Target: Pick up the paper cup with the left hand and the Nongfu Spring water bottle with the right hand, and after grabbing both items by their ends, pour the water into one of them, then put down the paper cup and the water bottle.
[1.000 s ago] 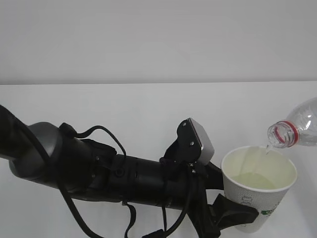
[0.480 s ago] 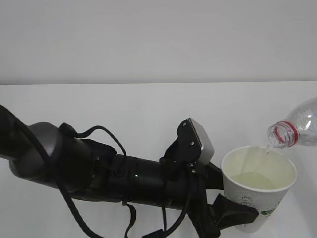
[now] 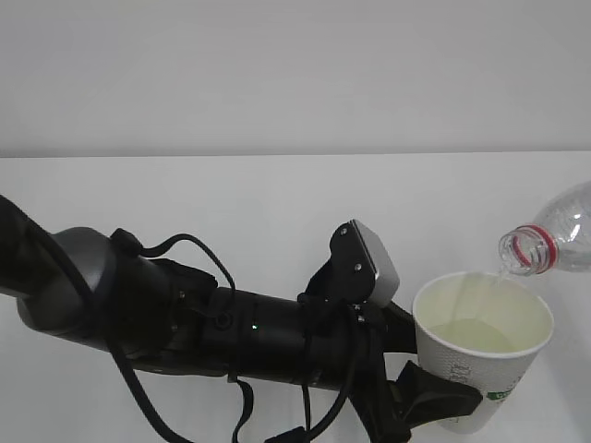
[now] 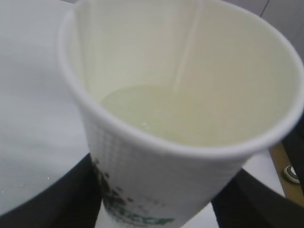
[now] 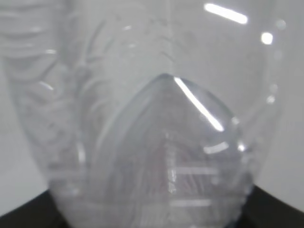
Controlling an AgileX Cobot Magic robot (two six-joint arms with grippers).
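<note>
Now we're mid-pour: left gripper (image 3: 434, 399) clamped low on the paper cup (image 3: 482, 351) at lower right, right gripper (image 5: 152, 216) clamped on the Nongfu Spring water bottle (image 3: 554, 238) tilted above; we'd hold the cup level and the mouth over its rim

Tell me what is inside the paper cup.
The paper cup holds pale yellowish water partway up, with a thin stream falling in from the tilted bottle. The liquid covers the cup's bottom.
</note>
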